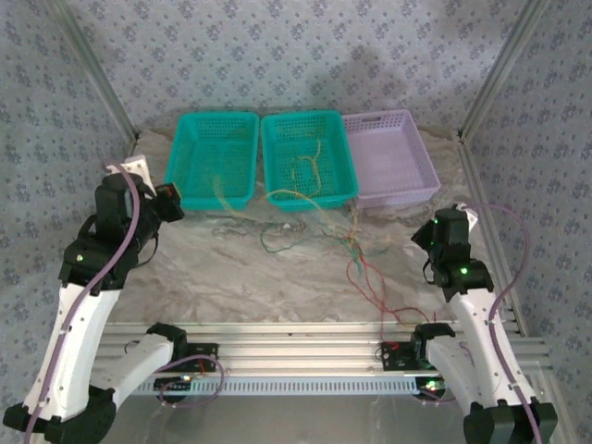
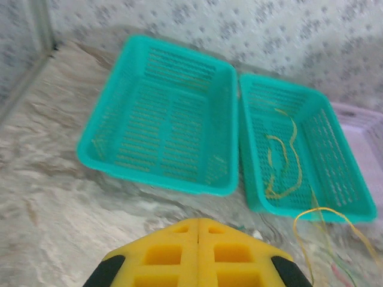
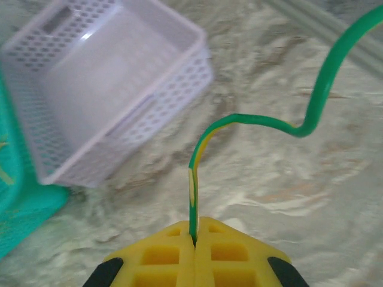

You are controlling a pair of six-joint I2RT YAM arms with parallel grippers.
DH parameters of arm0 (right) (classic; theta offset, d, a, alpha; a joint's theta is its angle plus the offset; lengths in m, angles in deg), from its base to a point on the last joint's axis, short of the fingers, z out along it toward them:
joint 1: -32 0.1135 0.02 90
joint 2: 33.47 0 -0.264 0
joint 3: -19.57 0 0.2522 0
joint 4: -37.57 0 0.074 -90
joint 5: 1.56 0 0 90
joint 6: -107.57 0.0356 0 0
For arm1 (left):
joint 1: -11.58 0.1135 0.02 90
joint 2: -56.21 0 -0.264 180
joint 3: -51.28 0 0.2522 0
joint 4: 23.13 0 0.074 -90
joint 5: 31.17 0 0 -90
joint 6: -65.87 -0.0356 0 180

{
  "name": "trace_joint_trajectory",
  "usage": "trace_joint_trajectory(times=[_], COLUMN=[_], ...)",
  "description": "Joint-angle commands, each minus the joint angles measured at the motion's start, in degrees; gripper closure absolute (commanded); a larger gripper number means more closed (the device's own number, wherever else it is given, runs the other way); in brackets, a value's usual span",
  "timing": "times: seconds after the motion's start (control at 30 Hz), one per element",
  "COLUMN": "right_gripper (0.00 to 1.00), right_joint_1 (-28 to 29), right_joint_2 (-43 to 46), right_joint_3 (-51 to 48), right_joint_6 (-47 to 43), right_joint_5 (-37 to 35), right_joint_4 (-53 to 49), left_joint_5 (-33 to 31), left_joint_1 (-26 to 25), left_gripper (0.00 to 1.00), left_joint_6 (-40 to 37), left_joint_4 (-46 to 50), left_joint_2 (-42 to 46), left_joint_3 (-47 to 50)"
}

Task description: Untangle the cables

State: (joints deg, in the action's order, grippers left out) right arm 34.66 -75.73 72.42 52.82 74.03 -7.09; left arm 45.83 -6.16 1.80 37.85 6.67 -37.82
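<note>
The cables lie tangled on the table in front of the baskets: a red one (image 1: 368, 277), a green one (image 1: 277, 244) and yellow-orange ones (image 1: 298, 195) that run up over the rim into the middle teal basket (image 1: 344, 176). Yellow strands (image 2: 281, 162) lie inside that basket. My right gripper (image 3: 194, 230) is shut on a green cable with a yellow stripe (image 3: 263, 123), which rises from its fingertips and curves away to the upper right. The gripper (image 1: 420, 237) hangs right of the tangle. My left gripper (image 2: 198, 222) is shut with nothing between its pads, and sits (image 1: 172, 202) beside the left teal basket (image 1: 185, 148).
A lavender basket (image 1: 421, 171) stands at the back right, with nothing in it (image 3: 114, 89). The left teal basket (image 2: 161, 113) holds at most a faint strand. An aluminium frame rail (image 1: 296, 338) runs along the near edge. Patterned walls close in the sides.
</note>
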Motion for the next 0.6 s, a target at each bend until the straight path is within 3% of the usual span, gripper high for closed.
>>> trace_joint_trajectory(times=[0.0,0.13,0.4,0.47,0.57], right_gripper=[1.00,1.00,1.00,1.00,1.00], right_joint_1=[-3.99,-6.61,-1.65,0.99,7.06], right_joint_2=[1.83,1.74,-3.79,-5.56,-7.91], right_joint_3=[2.11,1.36,6.55,9.78,15.23], right_joint_6=[-1.03,0.00,-2.59,-4.23,-8.80], right_joint_5=[-1.68,4.84,21.24,26.00,28.71], right_joint_4=[-5.82,-0.97,10.59,13.23,13.29], left_joint_5=[-9.01,-5.86,8.51,13.87,21.33], left_joint_1=[0.25,0.60,0.69,0.53,-0.63], left_gripper=[1.00,1.00,1.00,0.90,0.59], left_joint_6=[-0.57,0.72,4.34,6.09,9.07], left_joint_4=[1.89,0.76,-6.59,-10.08,-15.45], left_joint_2=[0.63,-0.53,-2.92,-3.98,-5.95], left_joint_3=[-2.61,-2.13,2.76,4.78,7.85])
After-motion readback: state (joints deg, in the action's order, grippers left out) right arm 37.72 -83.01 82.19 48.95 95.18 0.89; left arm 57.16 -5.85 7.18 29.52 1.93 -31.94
